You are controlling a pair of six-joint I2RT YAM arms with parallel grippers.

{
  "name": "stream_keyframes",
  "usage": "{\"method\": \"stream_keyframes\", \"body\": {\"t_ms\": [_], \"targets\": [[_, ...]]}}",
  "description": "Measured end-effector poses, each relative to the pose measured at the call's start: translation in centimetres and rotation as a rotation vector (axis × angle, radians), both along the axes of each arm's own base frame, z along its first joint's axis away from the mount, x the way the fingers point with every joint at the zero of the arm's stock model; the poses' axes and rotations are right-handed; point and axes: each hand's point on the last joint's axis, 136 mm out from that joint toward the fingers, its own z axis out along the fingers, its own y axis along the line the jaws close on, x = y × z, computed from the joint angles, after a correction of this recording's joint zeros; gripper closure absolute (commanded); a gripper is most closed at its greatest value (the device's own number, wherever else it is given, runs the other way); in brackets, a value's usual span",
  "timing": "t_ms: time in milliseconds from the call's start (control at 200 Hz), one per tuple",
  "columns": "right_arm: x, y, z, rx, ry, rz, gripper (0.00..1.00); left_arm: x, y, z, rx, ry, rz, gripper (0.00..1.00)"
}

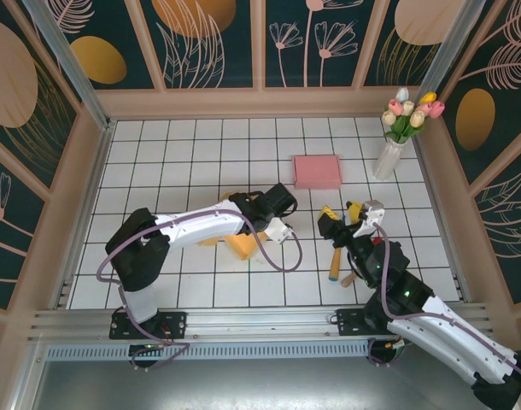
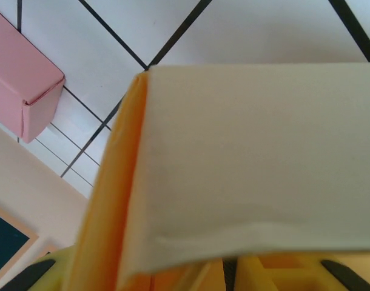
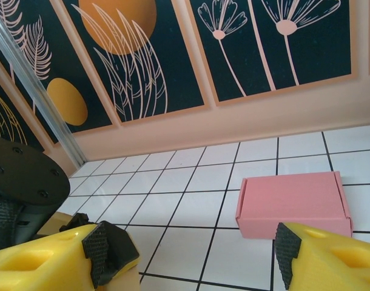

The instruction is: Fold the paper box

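Observation:
The orange paper box (image 1: pixel 242 247) lies on the tiled table near the middle, partly under my left arm. My left gripper (image 1: pixel 262 231) is right at it, pointing down. In the left wrist view a flap of the box (image 2: pixel 258 157), white on this side with an orange edge (image 2: pixel 109 206), covers the jaws; a bit of yellow finger (image 2: pixel 276 274) shows beneath, and how the jaws stand is hidden. My right gripper (image 1: pixel 342 219) (image 3: pixel 197 254) hovers to the right of the box, open, with nothing between its black-padded yellow fingers (image 3: pixel 103 248).
A pink folded box (image 1: pixel 317 171) (image 3: pixel 294 203) (image 2: pixel 21 85) lies at the back centre. A white vase of tulips (image 1: pixel 389 158) stands at the back right. Patterned walls enclose the table on three sides.

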Motion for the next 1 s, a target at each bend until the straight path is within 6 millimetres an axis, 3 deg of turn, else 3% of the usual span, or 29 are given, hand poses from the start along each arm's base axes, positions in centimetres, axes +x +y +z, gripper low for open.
{"method": "stream_keyframes", "body": {"t_ms": [145,240,570,706,836,901,1001], "targets": [[0.1,-0.1,-0.2,-0.003,0.002,-0.005,0.24,0.1,-0.2,-0.2,-0.012,-0.012,-0.005,0.49],[0.2,-0.1,-0.6,-0.012,0.01,-0.011,0.24,0.3,-0.5,0.0,-0.033,-0.025,-0.005,0.35],[0.9,0.1,-1.7,-0.046,0.041,-0.024,0.24,-0.2,-0.5,2.6,-0.151,-0.067,0.017,0.36],[1.1,0.0,-1.9,-0.045,0.05,-0.032,0.24,-0.9,-2.7,6.1,-0.373,-0.064,0.07,0.46],[1.5,0.0,-2.6,-0.056,0.075,-0.037,0.25,-2.1,-4.4,12.1,-0.765,-0.053,0.159,0.5],[1.7,0.2,-3.2,-0.074,0.094,-0.035,0.26,-2.7,-3.7,15.2,-0.998,-0.044,0.248,0.47],[2.0,1.2,-4.7,-0.12,0.142,-0.005,0.26,-2.5,-0.7,18.9,-1.347,-0.022,0.533,0.47]]}}
